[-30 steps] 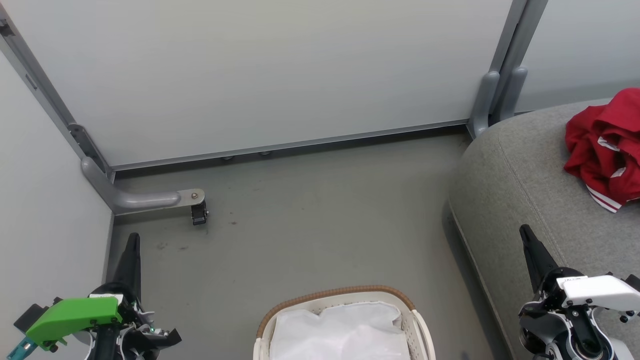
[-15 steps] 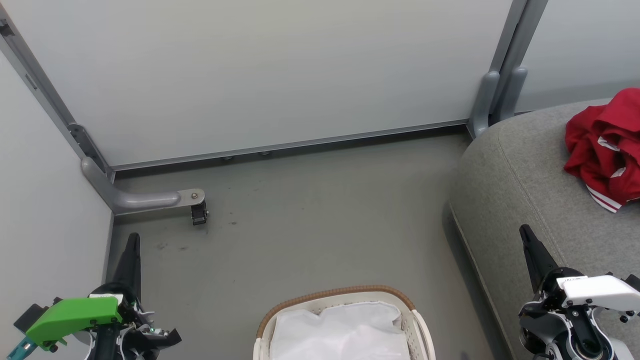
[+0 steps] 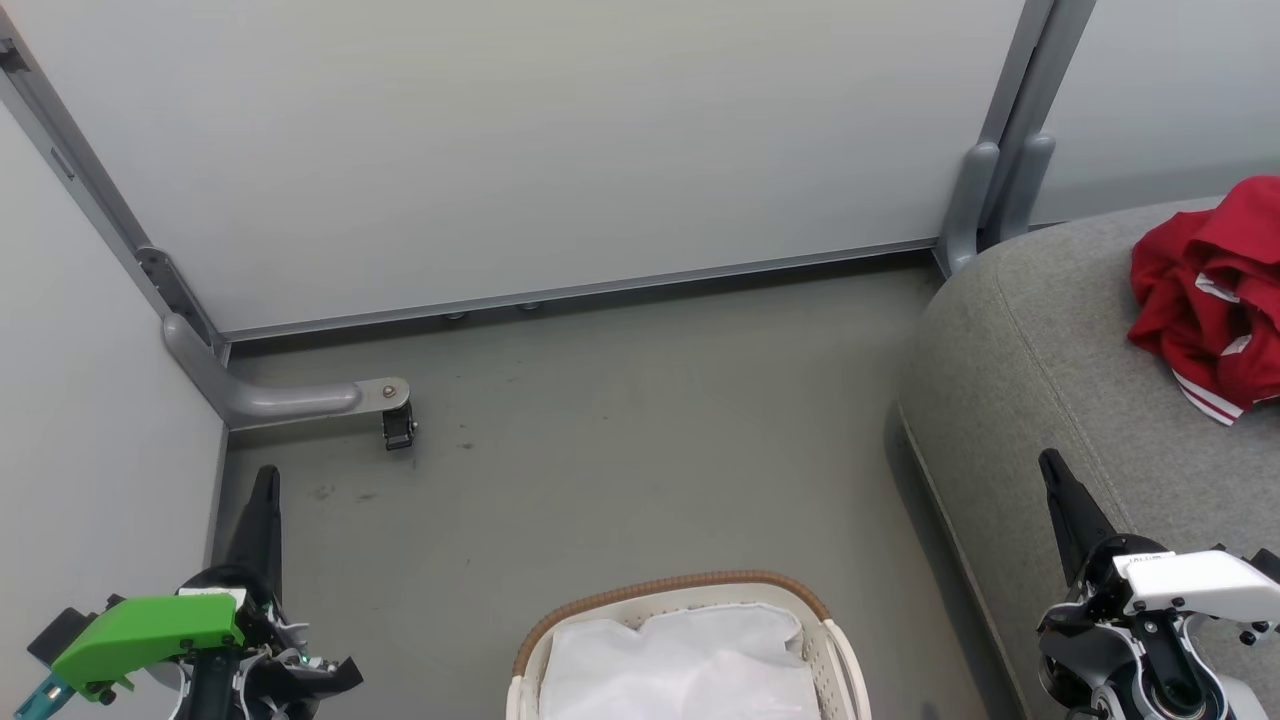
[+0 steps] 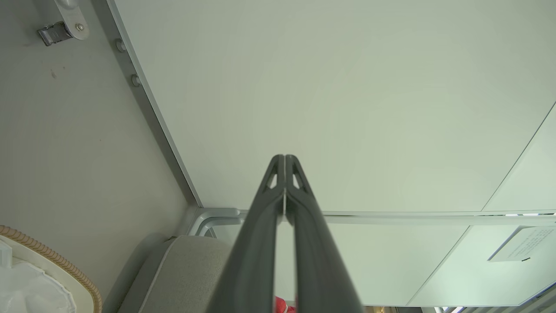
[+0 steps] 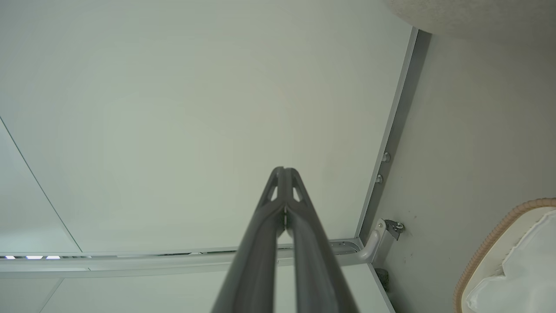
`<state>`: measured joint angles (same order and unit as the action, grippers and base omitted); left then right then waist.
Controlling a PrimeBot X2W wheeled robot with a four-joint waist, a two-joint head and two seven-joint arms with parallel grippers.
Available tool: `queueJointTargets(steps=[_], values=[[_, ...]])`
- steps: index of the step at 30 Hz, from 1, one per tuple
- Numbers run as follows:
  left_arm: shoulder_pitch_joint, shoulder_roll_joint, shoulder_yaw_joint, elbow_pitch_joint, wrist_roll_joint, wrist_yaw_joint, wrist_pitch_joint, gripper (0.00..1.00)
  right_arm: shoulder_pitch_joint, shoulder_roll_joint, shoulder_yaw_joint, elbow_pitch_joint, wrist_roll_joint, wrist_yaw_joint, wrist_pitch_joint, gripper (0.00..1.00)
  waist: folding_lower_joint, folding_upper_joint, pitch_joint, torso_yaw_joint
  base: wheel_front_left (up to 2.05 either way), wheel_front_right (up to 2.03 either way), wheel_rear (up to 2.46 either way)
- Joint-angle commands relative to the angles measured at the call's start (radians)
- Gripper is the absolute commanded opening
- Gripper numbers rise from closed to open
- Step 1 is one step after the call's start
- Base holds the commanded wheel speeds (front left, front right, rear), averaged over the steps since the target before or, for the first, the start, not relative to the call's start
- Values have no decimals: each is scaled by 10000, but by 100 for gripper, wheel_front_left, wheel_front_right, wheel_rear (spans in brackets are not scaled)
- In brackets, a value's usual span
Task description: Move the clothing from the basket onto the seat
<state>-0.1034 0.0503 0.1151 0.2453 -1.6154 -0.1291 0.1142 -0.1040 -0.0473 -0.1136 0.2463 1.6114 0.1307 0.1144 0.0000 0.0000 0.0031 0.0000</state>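
I see the red clothing [image 3: 1205, 300] lying in a heap on the grey seat [image 3: 1040, 340], at the far right of the head view. The basket [image 3: 672, 586] stands on the floor [image 3: 620, 440] near the seat, and inside it I see its white lining [image 3: 680, 660]. My left claw [image 3: 265, 482] is clenched and grasps nothing; it hangs above the floor, to the left of the basket. My right claw [image 3: 1052, 465] is clenched too, with nothing in it, over the front edge of the seat, well apart from the clothing. Both claws point toward the pale wall panel [image 3: 560, 150].
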Motion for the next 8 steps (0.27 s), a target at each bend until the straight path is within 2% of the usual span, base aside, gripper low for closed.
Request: queueJointTargets(steps=[1,8], values=[[-111,4,26,-14,60,-40,42,0,-87,-57,-16,-34,33,0,27,0,0,0,0,0,0,0,0],[-111,4,25,-14,61,-40,43,0,-87,-57,-16,-34,33,0,27,0,0,0,0,0,0,0,0]])
